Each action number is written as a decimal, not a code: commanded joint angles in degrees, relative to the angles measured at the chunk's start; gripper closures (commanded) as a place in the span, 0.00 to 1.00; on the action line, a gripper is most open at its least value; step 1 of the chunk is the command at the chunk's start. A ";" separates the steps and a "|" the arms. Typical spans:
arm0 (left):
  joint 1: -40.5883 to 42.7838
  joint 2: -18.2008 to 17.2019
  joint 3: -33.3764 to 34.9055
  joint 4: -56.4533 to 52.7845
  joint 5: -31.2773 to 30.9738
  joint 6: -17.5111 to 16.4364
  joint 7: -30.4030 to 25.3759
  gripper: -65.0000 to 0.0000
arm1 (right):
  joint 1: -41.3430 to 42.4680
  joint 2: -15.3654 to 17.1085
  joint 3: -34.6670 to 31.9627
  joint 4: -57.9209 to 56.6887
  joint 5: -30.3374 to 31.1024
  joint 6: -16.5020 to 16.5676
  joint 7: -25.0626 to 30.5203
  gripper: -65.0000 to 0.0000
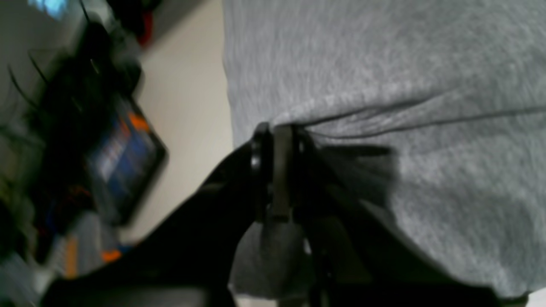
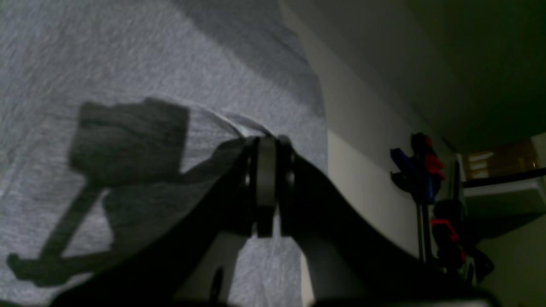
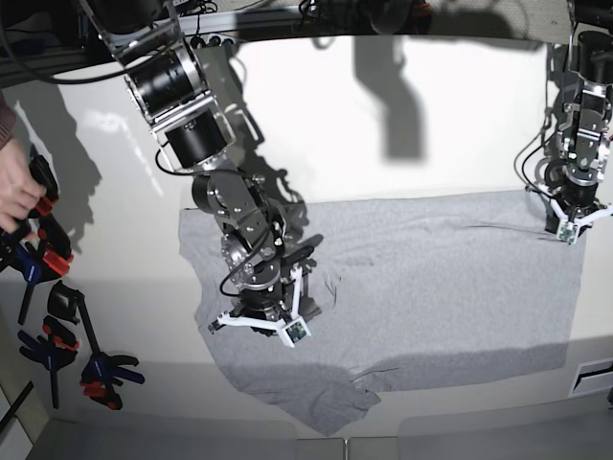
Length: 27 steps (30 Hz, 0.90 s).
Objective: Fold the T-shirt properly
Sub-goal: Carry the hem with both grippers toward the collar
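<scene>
Grey T-shirt [image 1: 384,64] cloth is bunching in the left end effector [image 1: 277,132], clamped shut on its edge. Right end effector [image 2: 266,143] is pinching it too; fold prob. starting, next lift both evenly off the tabletop [image 3: 383,144].

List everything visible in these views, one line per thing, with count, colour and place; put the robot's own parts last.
Light heather-grey cotton T-shirt: one, grey, spread across the table's middle and right.
White table: one, white, under everything.
Spring clamps with red and blue grips: several, black with red and blue, along the table's left edge in the base view.
Person's hand: one, at the left edge, on a clamp.
Dark screen: one, lit blue and orange, blurred, beside the table in the left wrist view.
Right end effector: one, black, shut on the T-shirt.
Left end effector: one, black, shut on the T-shirt's edge.
</scene>
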 commanded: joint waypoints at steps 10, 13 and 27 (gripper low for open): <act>-1.60 -1.29 -0.61 0.76 4.59 0.48 -4.55 1.00 | 2.10 -0.20 0.33 1.05 -4.20 -5.35 0.68 1.00; -2.95 -1.27 -0.61 0.76 4.59 0.46 -4.46 1.00 | 2.21 -0.17 0.33 1.05 -3.91 -5.35 -0.26 1.00; -7.13 -0.83 -0.61 0.66 4.57 -5.99 -0.79 1.00 | 2.21 -0.13 0.33 1.05 -4.04 -5.33 -1.57 1.00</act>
